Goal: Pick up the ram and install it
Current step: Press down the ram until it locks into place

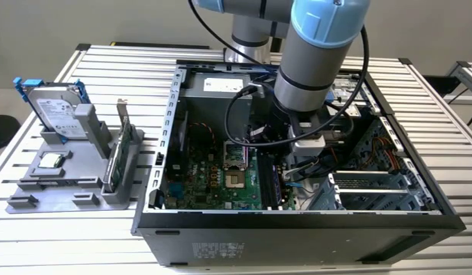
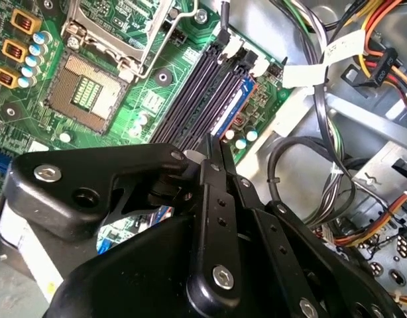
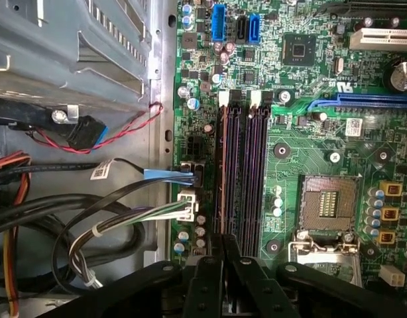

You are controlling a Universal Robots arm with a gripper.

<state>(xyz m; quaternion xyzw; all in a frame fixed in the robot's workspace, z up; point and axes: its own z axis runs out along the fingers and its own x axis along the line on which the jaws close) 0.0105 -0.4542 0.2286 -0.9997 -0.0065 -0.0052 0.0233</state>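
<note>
The claw (image 2: 213,147) was pinching the ram (image 2: 208,140) edge-on, poised directly above the memory slots (image 3: 242,179) on the motherboard (image 3: 309,146). Pickup appeared complete; seating the ram in a slot remained.

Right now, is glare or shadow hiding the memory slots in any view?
First wrist view: memory slots evenly lit, no glare. Second wrist view: slots lit, the black gripper covers their near end. Exterior view: they sit dim under the arm.
</note>
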